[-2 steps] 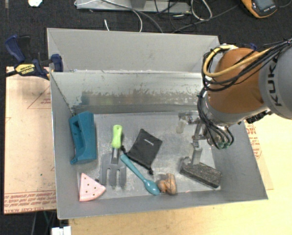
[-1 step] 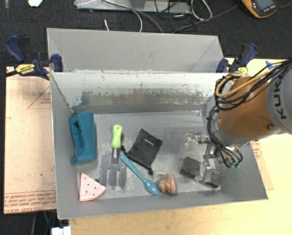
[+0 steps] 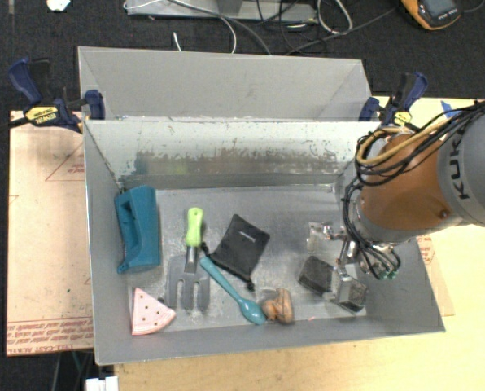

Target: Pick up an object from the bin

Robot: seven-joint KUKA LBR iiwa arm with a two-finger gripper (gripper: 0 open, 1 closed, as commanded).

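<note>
My gripper [image 3: 333,285] hangs low over the right part of the bin floor. Its two dark fingers [image 3: 314,277] stand apart, open, with only bare floor between them. The nearest loose thing is a small brown lump [image 3: 280,306], just left of the gripper near the front wall. A teal plastic spoon [image 3: 229,289] lies slanted with its bowl touching that lump. A flat black pouch [image 3: 242,245] rests left of the gripper, over the spoon's handle end.
Further left lie a grey fork-like tool with a green handle [image 3: 193,261], a blue plastic holder [image 3: 138,228] by the left wall, and a pink wedge with dots [image 3: 149,312] in the front left corner. The arm with its orange cover and cables reaches in over the right wall.
</note>
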